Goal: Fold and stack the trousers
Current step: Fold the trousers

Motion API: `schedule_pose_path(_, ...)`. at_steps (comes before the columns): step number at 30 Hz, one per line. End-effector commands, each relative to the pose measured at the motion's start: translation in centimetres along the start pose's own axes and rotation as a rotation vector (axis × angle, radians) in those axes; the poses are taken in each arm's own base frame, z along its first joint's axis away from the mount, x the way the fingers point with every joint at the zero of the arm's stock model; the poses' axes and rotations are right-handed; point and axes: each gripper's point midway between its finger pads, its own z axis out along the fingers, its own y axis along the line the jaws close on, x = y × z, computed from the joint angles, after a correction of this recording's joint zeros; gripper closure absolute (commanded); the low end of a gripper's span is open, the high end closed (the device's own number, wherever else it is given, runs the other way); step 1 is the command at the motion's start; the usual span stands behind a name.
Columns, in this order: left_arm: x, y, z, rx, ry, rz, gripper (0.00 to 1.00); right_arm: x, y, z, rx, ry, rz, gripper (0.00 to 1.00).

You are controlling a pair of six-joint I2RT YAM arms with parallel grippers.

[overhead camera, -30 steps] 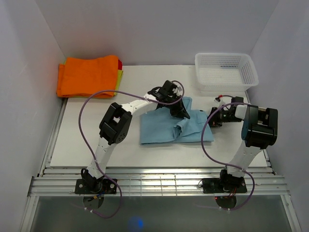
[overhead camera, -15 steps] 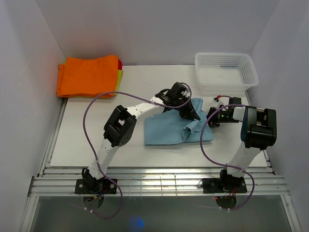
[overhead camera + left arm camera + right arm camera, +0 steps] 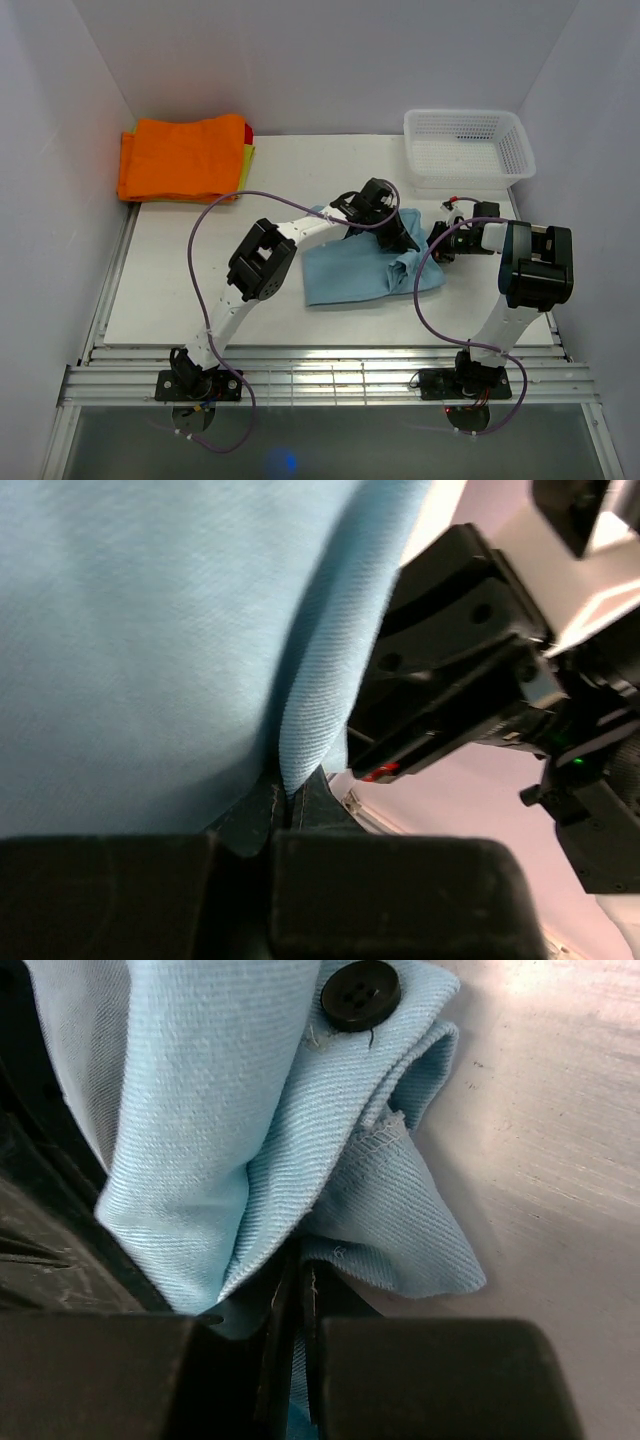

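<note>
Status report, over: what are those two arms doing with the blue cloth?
Left tool shut on the trousers. Right tool shut on their buttoned edge. White basket and orange pile stand clear of them.

Left jaws clamp fold of trousers [image 3: 130, 650].

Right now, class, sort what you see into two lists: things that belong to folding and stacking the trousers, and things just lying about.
Belongs to the job: trousers, left gripper and right gripper, both shut on them.
Just lying about: orange folded garment, white basket.
</note>
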Motion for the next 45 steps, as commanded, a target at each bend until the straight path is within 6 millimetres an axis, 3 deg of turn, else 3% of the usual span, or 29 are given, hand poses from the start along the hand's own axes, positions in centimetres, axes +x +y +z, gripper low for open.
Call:
schedule_pose_path(1,-0.9,-7.4,-2.1,0.164,-0.088,0.112,1.0,0.5,1.7,0.1,-0.044,0.013,-0.006,0.92)
schedule_pose_path(8,-2.0,-9.0,-4.2,0.18,-0.167,0.14,1.0,0.5,1.9,0.2,-0.052,0.006,-0.016,0.92)
schedule_pose_path(17,-1.2,-8.2,-4.6,0.164,-0.151,0.143,1.0,0.0,2.1,0.0,-0.049,0.002,-0.024,0.92)
schedule_pose_path(21,-2.1,-9.2,-4.7,0.201,-0.193,0.163,1.0,-0.2,2.0,0.2,-0.051,0.002,-0.024,0.92)
schedule_pose_path(22,-2.3,-9.3,-4.5,0.206,-0.197,0.164,0.94,-0.1,1.8,0.1,-0.04,0.009,-0.023,0.92)
schedule_pose_path(23,-2.2,-9.4,-4.3,0.213,-0.192,0.165,0.68,-0.4,1.8,0.1,-0.036,0.011,-0.035,0.92)
schedule_pose_path(25,-2.8,-8.8,-4.3,0.207,-0.203,0.161,0.46,-0.3,1.2,-0.3,0.01,0.042,-0.028,0.86)
schedule_pose_path(26,-3.4,-8.4,-4.6,0.203,-0.212,0.157,0.29,-1.4,0.9,-0.8,0.037,0.034,-0.077,0.81)
schedule_pose_path(30,-4.7,-5.9,-6.2,0.167,-0.236,0.125,0.22,-4.3,-0.5,-3.6,0.136,-0.02,-0.124,0.68)
schedule_pose_path(34,-4.8,-6.1,-9.3,0.161,-0.257,0.16,0.14,-5.9,-1.9,-6.1,0.227,-0.017,-0.174,0.62)
schedule_pose_path(35,-5.1,-5.8,-10.0,0.152,-0.268,0.18,0.11,-5.9,-2.0,-6.7,0.247,-0.007,-0.176,0.58)
schedule_pose_path(36,-5.1,-5.6,-10.7,0.138,-0.269,0.187,0.07,-7.0,-2.5,-7.6,0.3,-0.013,-0.213,0.46)
schedule_pose_path(37,-5.0,-4.9,-11.2,0.122,-0.27,0.194,0.02,-7.6,-2.7,-8.3,0.323,-0.021,-0.225,0.41)
schedule_pose_path(39,-5.2,-5.5,-13.9,0.122,-0.3,0.249,0.02,-8.4,-2.7,-9.5,0.363,-0.023,-0.253,0.37)
schedule_pose_path(41,-5.3,-5.4,-16.6,0.115,-0.327,0.339,0.02,-10.3,-1.2,-10.7,0.357,-0.051,-0.298,0.38)
schedule_pose_path(44,-5.6,-2.6,-19.3,0.025,-0.326,0.41,0.02,-10.0,2.5,-10.6,0.208,-0.042,-0.281,0.46)
schedule_pose_path(45,-5.1,-1.8,-20.8,-0.011,-0.322,0.474,0.02,-9.5,3.9,-10.3,0.133,-0.038,-0.264,0.53)
